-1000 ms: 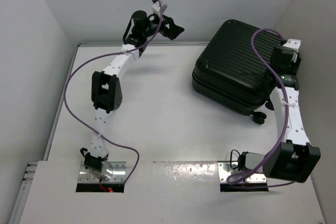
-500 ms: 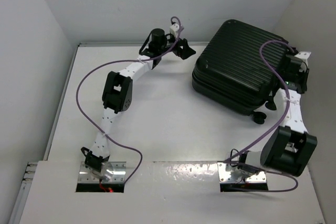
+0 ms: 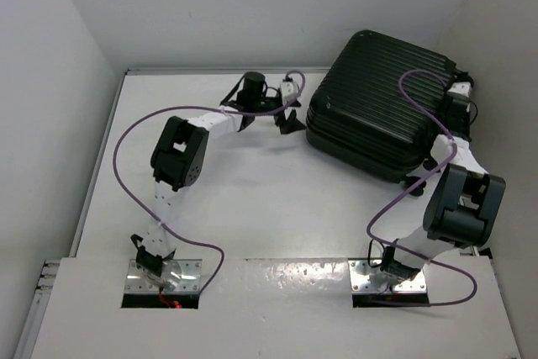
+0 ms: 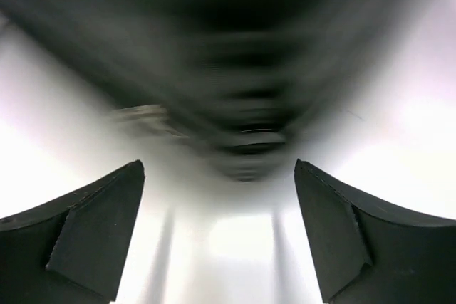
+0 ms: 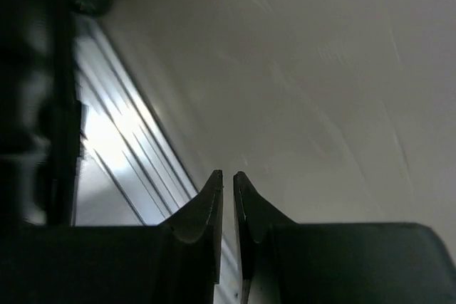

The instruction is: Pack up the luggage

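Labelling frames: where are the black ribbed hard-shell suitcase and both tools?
Black ribbed hard-shell suitcase [image 3: 378, 98]: top external view, ribbed shell.
Left tool [image 4: 217, 169]: left wrist view, between fingertips.
Right tool [image 5: 228, 174]: right wrist view, between fingertips.

The luggage [image 3: 378, 115] just beside the black left pincer [image 3: 290, 111] is showing a black, ribbed shell. The table [image 3: 252, 199] beneath is appearing white. Purple cables [image 3: 117, 150] are trailing white-and-black arms [image 3: 181, 157].
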